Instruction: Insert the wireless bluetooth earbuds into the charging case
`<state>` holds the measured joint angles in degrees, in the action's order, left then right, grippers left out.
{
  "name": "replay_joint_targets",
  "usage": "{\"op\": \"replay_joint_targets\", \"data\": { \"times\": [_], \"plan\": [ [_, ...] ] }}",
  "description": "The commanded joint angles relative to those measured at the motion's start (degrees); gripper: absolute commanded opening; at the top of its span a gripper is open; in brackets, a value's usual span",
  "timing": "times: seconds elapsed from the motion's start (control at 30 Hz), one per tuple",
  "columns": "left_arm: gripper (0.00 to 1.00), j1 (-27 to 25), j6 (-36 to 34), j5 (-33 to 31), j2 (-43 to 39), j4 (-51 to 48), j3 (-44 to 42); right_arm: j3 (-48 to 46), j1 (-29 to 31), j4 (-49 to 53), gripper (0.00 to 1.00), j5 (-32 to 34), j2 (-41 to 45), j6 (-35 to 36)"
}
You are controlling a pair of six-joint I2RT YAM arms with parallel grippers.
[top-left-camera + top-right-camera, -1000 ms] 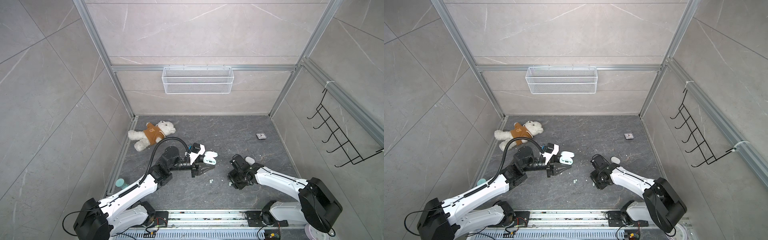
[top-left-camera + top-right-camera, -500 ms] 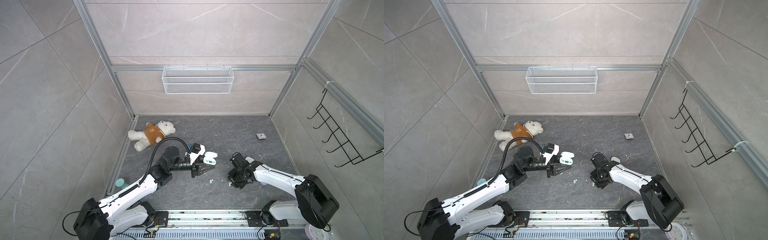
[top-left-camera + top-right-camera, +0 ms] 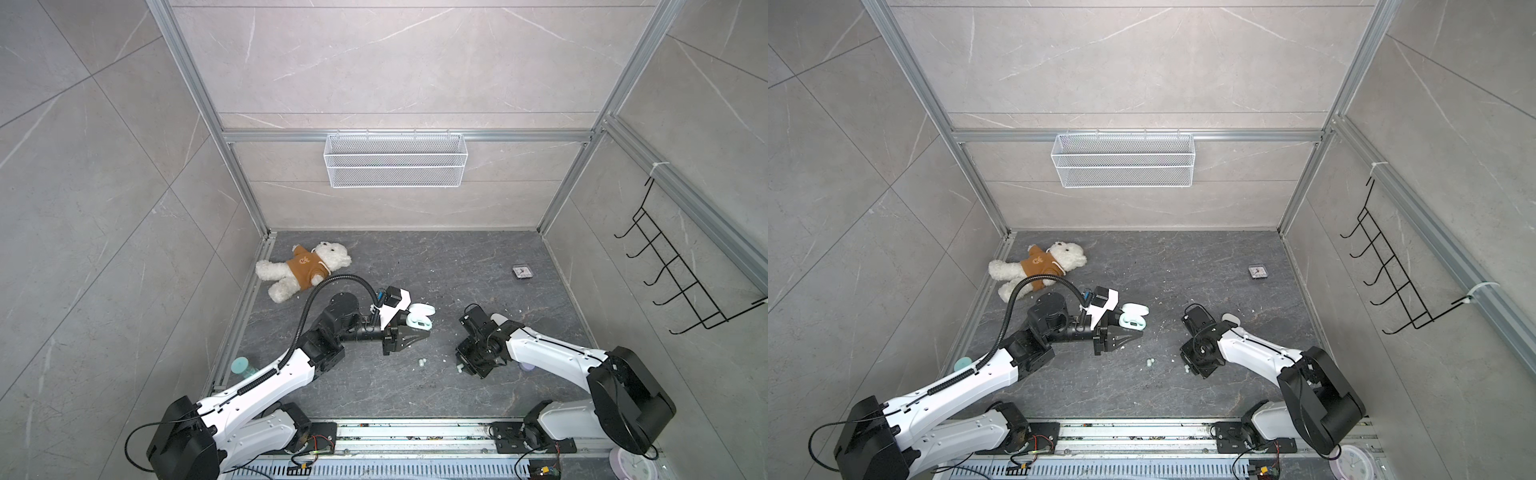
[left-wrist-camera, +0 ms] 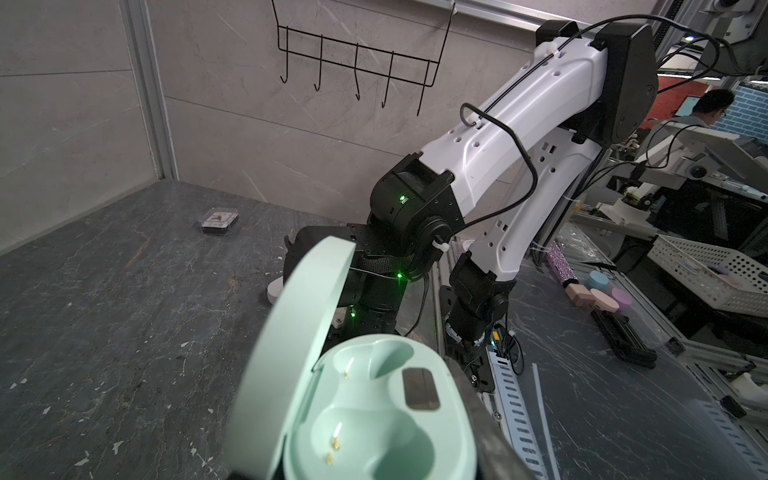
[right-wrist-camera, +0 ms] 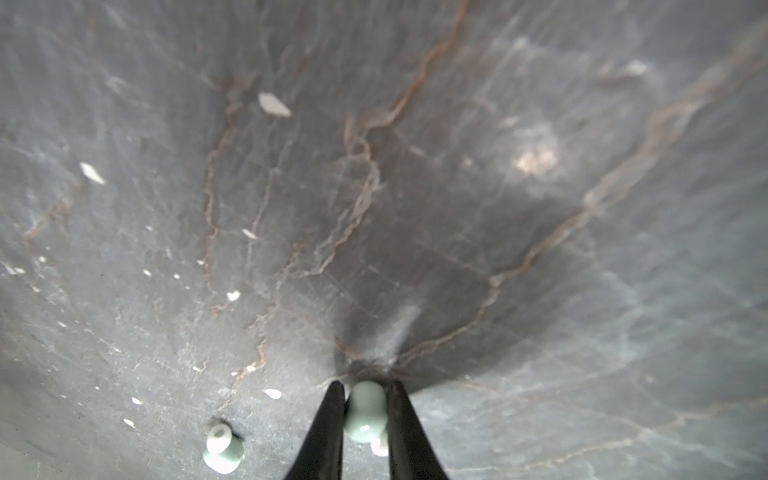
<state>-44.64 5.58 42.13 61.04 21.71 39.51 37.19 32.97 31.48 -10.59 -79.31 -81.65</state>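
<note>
Mint-green plastic sits pinched between the black fingertips of your right claw (image 5: 365, 388). Its jaws have just drawn in on one mint earbud (image 5: 365, 411), where a moment ago they stood wider. That reads as the pick made, so the lift and carry should come next. The bud looks stubby and glossy, waisted in the middle, held low over the dark stone floor (image 5: 457, 208). Just beside the claw, a second earbud (image 5: 222, 449) lies loose. Well apart from it, your left claw (image 3: 419, 330) is clamped on the open charging case (image 4: 374, 415), with the lid (image 4: 299, 332) raised and both sockets empty.
</note>
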Motion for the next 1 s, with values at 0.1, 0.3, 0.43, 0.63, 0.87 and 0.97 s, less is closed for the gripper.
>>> {"op": "replay_joint_targets", "data": {
  "times": [0.1, 0.3, 0.43, 0.63, 0.87, 0.97],
  "plan": [
    [0.30, -0.2, -1.6, 0.2, -1.5, 1.1, 2.3, 0.0, -0.3, 3.1, 0.15, 0.2, -1.2, 0.9],
    [0.30, -0.2, -1.6, 0.2, -1.3, 1.2, 2.3, -0.2, -0.3, 2.5, 0.13, 0.7, 0.2, 1.0],
    [0.30, -0.2, -0.7, 0.2, -0.4, 3.2, 1.8, 0.0, -0.3, 2.1, 0.12, 1.4, 2.3, 0.8],
    [0.30, -0.1, 0.2, -0.2, 1.3, 6.6, 1.8, 2.5, -0.5, 4.6, 0.11, 3.2, 7.3, 2.9],
    [0.30, 0.0, 0.0, -0.5, 4.4, 9.7, 3.2, 10.8, -0.5, 11.1, 0.11, 4.1, 12.7, 8.3],
    [0.30, 0.5, 0.4, -0.7, 6.7, 12.0, 3.9, 14.6, -0.5, 13.1, 0.10, 3.9, 14.6, 11.0]
  ]
}}
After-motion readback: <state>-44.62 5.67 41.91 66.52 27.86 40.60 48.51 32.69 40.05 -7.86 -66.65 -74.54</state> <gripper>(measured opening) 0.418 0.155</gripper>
